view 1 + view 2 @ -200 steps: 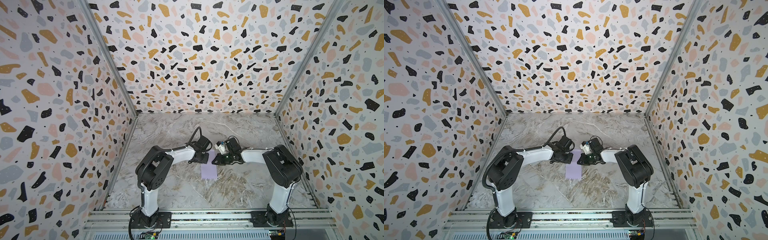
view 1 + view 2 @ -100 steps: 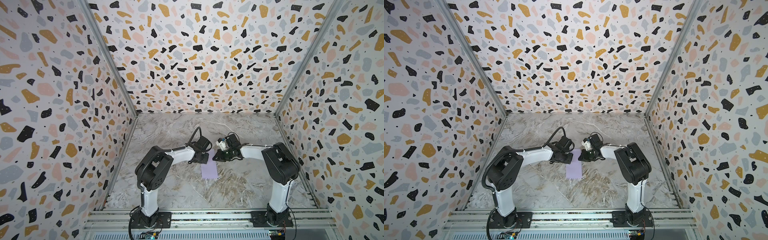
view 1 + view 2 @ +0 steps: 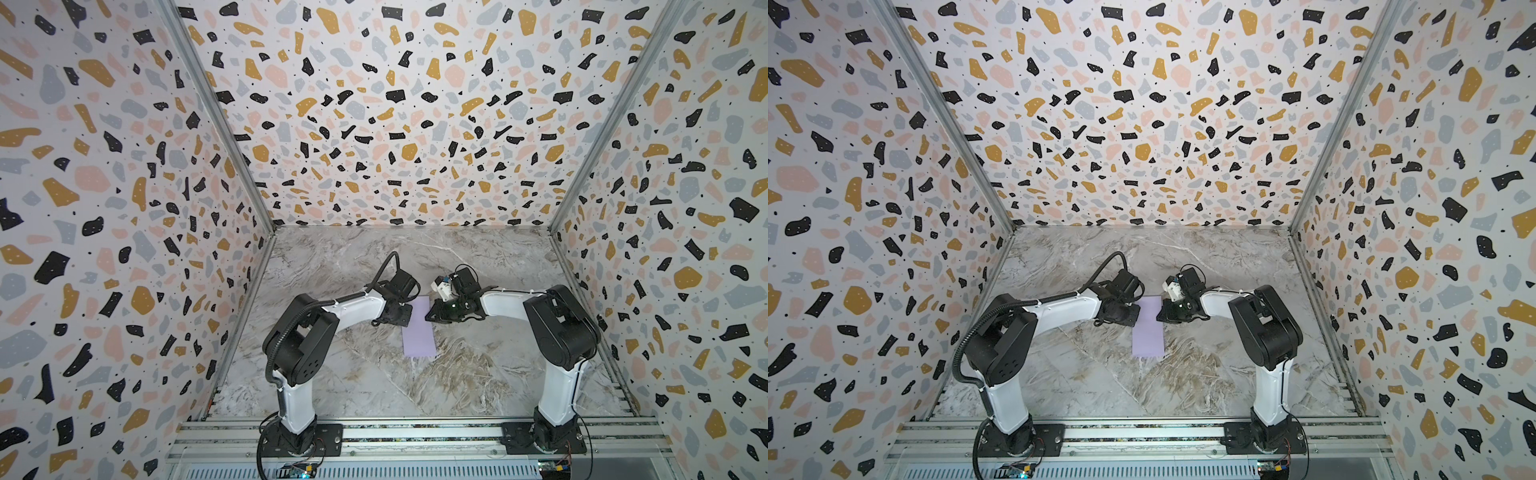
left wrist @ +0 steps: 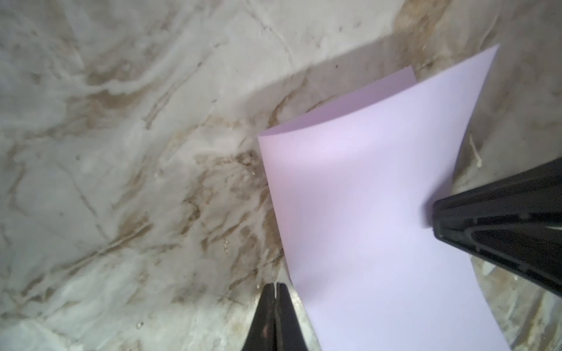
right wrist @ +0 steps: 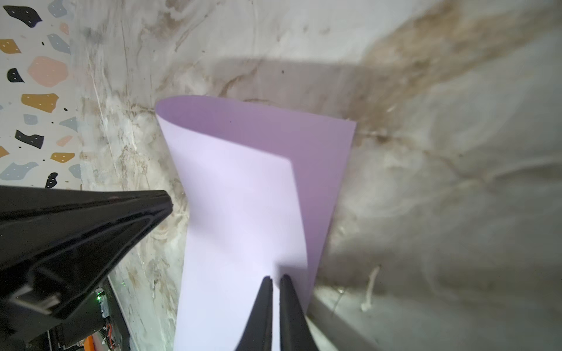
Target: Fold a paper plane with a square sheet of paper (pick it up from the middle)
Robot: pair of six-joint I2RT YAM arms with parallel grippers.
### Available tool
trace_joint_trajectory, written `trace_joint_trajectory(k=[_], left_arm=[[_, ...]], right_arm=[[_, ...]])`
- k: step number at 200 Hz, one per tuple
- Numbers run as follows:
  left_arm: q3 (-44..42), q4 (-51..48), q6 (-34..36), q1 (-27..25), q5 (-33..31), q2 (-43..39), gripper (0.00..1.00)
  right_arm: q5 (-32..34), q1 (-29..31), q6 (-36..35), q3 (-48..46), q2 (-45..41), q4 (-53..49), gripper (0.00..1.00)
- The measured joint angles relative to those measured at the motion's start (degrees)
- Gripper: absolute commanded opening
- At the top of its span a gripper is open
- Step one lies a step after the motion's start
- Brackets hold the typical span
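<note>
Paper (image 3: pixel 419 328) flat from above — right wrist shows loose fold

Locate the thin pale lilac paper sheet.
In both top views the lilac sheet lies mid-table on the marble surface, between the left gripper and right gripper.

The paper (image 3: pixel 419 334) lies on the table (image 3: pixel 353 386) between left gripper (image 4: pixel 275 287) and right gripper (image 5: pixel 275 279).

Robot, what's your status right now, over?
Left pincer shut, beside the paper. Right pincer shut, tip on its folded-over flap. Nothing in the way.
</note>
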Motion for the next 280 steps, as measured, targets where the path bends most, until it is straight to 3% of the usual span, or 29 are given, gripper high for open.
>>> trace_joint_trajectory(k=[70, 116, 162, 234, 280], left_arm=[[5.3, 2.2, 0.1, 0.2, 3.7, 4.4, 0.00], [5.2, 1.2, 0.2, 0.8, 0.9, 6.6, 0.00], [4.5, 0.7, 0.2, 4.5, -1.6, 5.6, 0.00], [4.5, 5.5, 0.3, 4.9, 9.7, 3.9, 0.00], [5.2, 4.9, 0.2, 4.9, 9.8, 7.5, 0.00]], right_arm=[[0.0, 0.0, -0.2, 0.0, 0.0, 0.0, 0.10], [0.1, 0.0, -0.4, 0.0, 0.0, 0.0, 0.10], [0.1, 0.0, -0.5, 0.0, 0.0, 0.0, 0.11], [0.1, 0.0, -0.6, 0.0, 0.0, 0.1, 0.11], [0.2, 0.0, -0.5, -0.1, 0.0, 0.1, 0.11]])
